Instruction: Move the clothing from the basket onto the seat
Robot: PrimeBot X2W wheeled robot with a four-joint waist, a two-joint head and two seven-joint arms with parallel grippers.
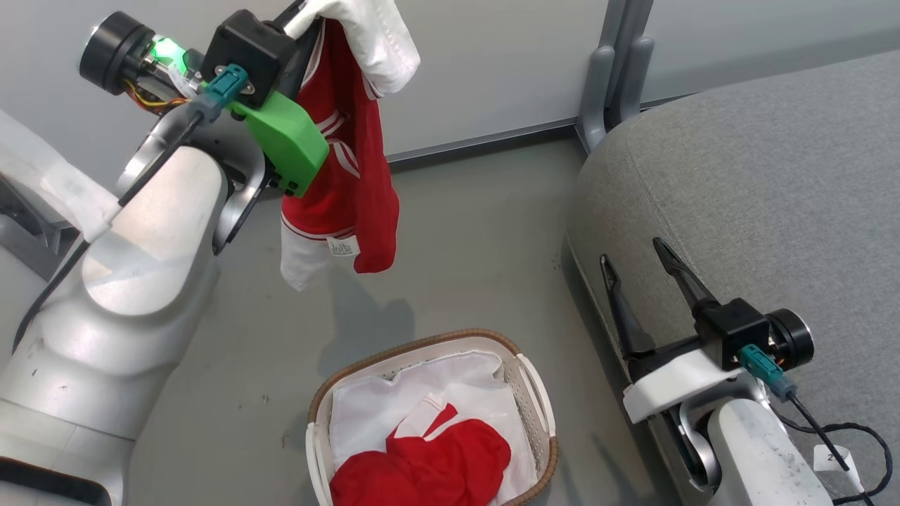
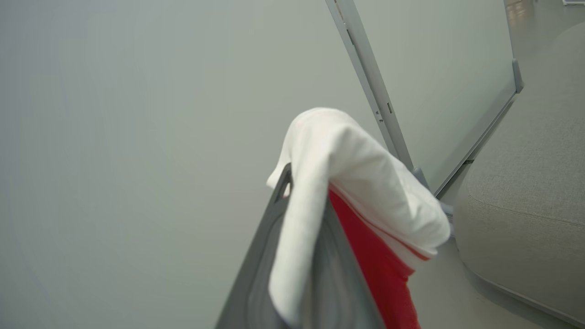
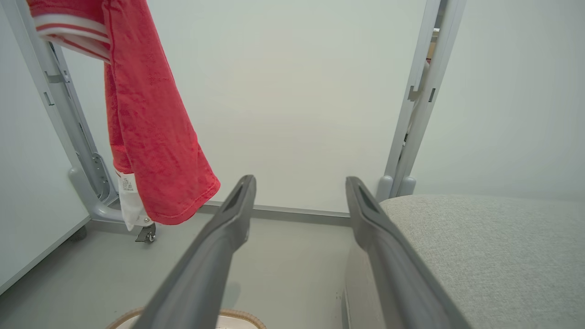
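Red fabric with white stripes and a white panel is pinched in the left end effector, its fingers pressed together on the cloth high above the floor. This piece of clothing hangs straight down from the grip, with a small white label at its lower hem. Below it, nearer the robot, stands the basket, well apart from the hanging hem. A second red piece lies in the basket on the white lining. The right end effector is spread wide and holds nothing, hovering low just beside the rounded edge of the seat. The seat lies to the right of the basket. A grey partition post stands on the floor between the hanging garment and the seat's far corner.
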